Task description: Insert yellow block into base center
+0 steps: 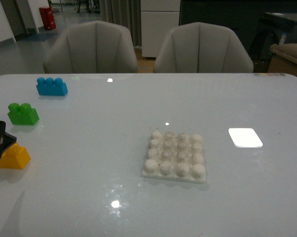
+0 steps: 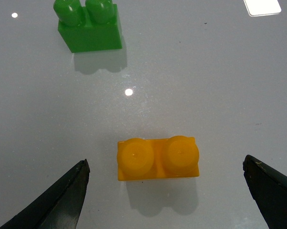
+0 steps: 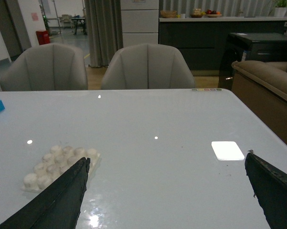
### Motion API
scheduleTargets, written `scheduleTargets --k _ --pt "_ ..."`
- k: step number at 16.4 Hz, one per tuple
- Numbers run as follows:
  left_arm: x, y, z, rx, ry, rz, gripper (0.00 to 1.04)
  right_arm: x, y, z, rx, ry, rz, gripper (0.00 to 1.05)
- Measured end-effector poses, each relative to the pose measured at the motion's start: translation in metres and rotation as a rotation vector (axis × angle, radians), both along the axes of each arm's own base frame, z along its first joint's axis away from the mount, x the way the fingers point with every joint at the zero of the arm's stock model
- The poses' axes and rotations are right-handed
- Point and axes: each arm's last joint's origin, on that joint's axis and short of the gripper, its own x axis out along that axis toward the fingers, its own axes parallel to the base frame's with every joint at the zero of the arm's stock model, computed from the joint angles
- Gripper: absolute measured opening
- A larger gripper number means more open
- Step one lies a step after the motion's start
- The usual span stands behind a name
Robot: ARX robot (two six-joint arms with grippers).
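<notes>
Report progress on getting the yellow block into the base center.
Done: the open left gripper is lined up with the yellow block between its jaws. In hand: nothing gripped; the block sits on the table. Left: grasp, carry, press onto the base, whose center studs are bare.

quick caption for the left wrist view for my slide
Open left gripper poised over the yellow block, one finger to each side, green brick standing apart on the table.
</notes>
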Motion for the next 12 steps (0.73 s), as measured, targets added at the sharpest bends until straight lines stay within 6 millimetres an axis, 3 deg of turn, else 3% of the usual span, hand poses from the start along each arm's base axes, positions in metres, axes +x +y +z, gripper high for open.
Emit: scheduleTargets --k 2,5,12 --pt "0.004 0.001 0.004 -0.02 -0.011 0.012 0.98 0.0 0.0 0.0 0.0 0.0 0.0 0.98" --pt "0.006 -0.005 -0.013 -0.032 0.033 0.026 0.98 0.0 0.0 0.0 0.0 0.0 0.0 0.98" --pt "0.008 -0.004 -0.021 -0.028 0.039 0.033 0.98 0.0 0.0 0.0 0.0 0.0 0.0 0.98"
